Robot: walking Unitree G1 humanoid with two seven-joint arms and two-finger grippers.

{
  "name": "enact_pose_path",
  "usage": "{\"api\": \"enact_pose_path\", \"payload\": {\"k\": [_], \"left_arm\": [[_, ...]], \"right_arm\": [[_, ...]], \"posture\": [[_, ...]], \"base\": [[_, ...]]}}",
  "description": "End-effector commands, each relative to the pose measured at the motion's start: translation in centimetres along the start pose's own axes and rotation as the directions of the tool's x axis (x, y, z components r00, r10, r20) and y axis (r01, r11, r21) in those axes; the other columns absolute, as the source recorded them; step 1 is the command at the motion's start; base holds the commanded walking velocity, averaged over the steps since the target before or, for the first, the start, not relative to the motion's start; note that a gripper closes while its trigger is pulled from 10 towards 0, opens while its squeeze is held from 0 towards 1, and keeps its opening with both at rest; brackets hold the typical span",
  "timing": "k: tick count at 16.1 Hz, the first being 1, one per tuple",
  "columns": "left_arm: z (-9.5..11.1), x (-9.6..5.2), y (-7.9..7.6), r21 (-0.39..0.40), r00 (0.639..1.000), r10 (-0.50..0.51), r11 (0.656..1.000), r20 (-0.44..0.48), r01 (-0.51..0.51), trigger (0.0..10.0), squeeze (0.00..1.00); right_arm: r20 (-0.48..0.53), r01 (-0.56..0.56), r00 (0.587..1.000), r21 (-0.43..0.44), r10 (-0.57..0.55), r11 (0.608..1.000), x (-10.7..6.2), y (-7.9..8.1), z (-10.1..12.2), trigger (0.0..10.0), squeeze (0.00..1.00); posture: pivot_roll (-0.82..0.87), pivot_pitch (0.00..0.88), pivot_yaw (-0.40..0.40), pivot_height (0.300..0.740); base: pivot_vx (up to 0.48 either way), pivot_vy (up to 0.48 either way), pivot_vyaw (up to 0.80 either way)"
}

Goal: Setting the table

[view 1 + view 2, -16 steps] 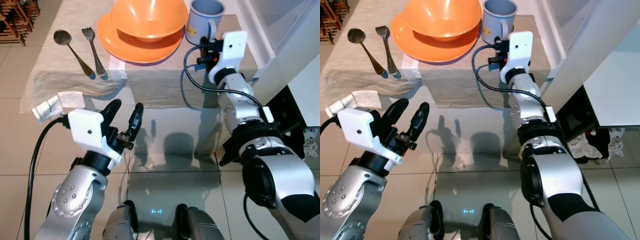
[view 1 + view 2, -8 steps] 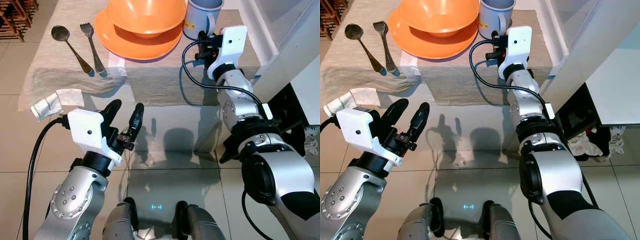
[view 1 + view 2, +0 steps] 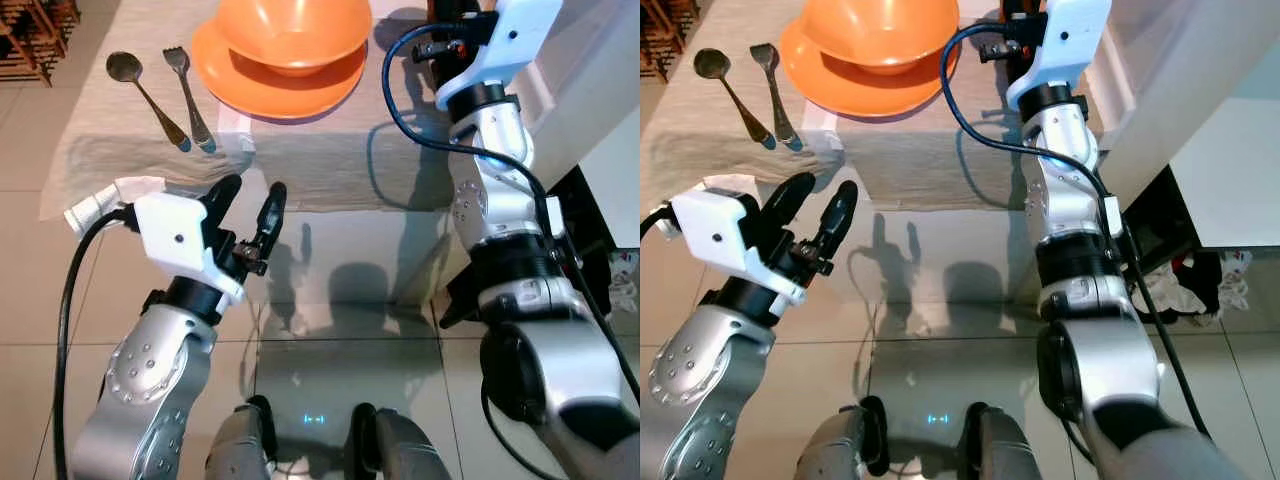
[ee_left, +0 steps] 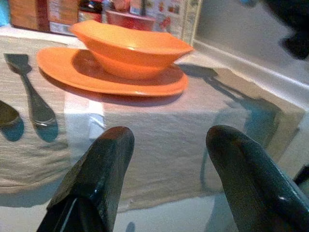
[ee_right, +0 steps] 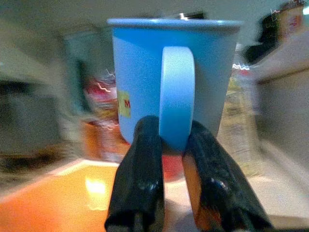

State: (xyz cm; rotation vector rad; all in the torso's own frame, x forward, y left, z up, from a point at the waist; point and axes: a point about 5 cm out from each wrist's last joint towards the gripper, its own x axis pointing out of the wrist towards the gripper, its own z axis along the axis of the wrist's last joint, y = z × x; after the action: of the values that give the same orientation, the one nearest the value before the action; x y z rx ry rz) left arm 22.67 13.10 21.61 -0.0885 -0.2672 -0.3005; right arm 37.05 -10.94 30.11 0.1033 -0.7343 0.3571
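Note:
An orange bowl (image 3: 295, 25) sits in an orange plate (image 3: 280, 85) on a beige cloth mat (image 3: 310, 165). To the plate's left lie a spoon (image 3: 148, 95) and a fork (image 3: 190, 100). My right gripper (image 5: 171, 140) is shut on the handle of a blue mug (image 5: 145, 72) and holds it in the air, upright. The right wrist (image 3: 495, 45) is high at the mat's far right corner. Low before the mat's near edge my left gripper (image 3: 246, 210) hangs open with nothing in it; its fingers (image 4: 96, 179) point at the bowl (image 4: 130, 48).
The mat lies on a white table over a tiled floor. A rolled white napkin (image 3: 110, 195) lies by the mat's near left corner, beside my left wrist. A white wall or cabinet (image 3: 590, 90) stands close on the right. A wooden rack (image 3: 30, 35) stands at far left.
My right gripper has lifted the mug off the mat, up past the top edge of the head views. The left gripper has stayed open in about the same place.

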Motion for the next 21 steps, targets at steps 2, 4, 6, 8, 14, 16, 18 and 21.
{"api": "enact_pose_path", "payload": {"k": [2, 4, 6, 8, 14, 16, 18, 21], "left_arm": [[-0.3, 0.3, 2.4, -0.014, 0.992, 0.122, 0.992, 0.020, -0.122, 10.0, 0.00], [-0.4, 0.1, 4.0, -0.046, 0.981, 0.190, 0.981, 0.034, -0.188, 10.0, 0.00], [-0.6, -0.7, 5.4, -0.074, 0.978, 0.204, 0.977, 0.046, -0.201, 10.0, 0.00], [-0.8, -1.0, 5.6, -0.089, 0.980, 0.195, 0.978, 0.047, -0.191, 10.0, 0.00], [-3.1, -1.6, 5.9, -0.131, 0.986, 0.165, 0.978, -0.001, -0.164, 10.0, 0.00], [-3.8, -1.7, 5.8, -0.137, 0.987, 0.158, 0.978, -0.017, -0.159, 10.0, 0.00], [-4.9, -1.8, 5.3, -0.150, 0.990, 0.132, 0.979, -0.048, -0.138, 10.0, 0.00], [-6.3, -1.4, 4.1, -0.153, 0.994, 0.071, 0.985, -0.078, -0.082, 10.0, 0.00]], "right_arm": [[0.130, -0.252, 0.967, 0.378, 0.218, 0.891, -1.6, 4.2, 2.5, 10.0, 0.00], [0.188, -0.354, 0.935, 0.547, 0.301, 0.758, -3.4, 5.3, 3.6, 10.0, 0.00], [0.164, -0.417, 0.894, 0.646, 0.417, 0.640, -7.5, 4.9, 2.6, 10.0, 0.00], [0.106, -0.390, 0.896, 0.653, 0.432, 0.649, -9.1, 4.0, 1.9, 10.0, 0.00], [-0.110, -0.343, 0.834, 0.665, 0.540, 0.664, -12.4, 3.6, -0.6, 10.0, 0.00], [-0.175, -0.320, 0.828, 0.633, 0.533, 0.705, -12.6, 3.7, -1.7, 10.0, 0.00], [-0.310, -0.245, 0.831, 0.541, 0.461, 0.805, -12.8, 3.5, -3.6, 10.0, 0.00], [-0.502, -0.069, 0.827, 0.353, 0.251, 0.933, -13.6, 2.3, -6.6, 10.0, 0.00]], "posture": [[-0.03, 0.168, 0.007, 0.740], [-0.04, 0.158, 0.008, 0.740], [-0.05, 0.145, 0.013, 0.740], [-0.05, 0.137, 0.020, 0.740], [-0.07, 0.118, 0.014, 0.740], [-0.07, 0.109, 0.010, 0.740], [-0.08, 0.098, 0.009, 0.740], [-0.09, 0.081, 0.014, 0.740]], "base": [[0.000, 0.000, 0.00], [0.000, 0.000, 0.00], [0.000, -0.469, 0.00], [0.000, -0.469, 0.00], [0.000, -0.468, 0.00], [0.000, -0.465, 0.00], [0.000, -0.465, 0.00], [0.000, -0.465, 0.00]]}}
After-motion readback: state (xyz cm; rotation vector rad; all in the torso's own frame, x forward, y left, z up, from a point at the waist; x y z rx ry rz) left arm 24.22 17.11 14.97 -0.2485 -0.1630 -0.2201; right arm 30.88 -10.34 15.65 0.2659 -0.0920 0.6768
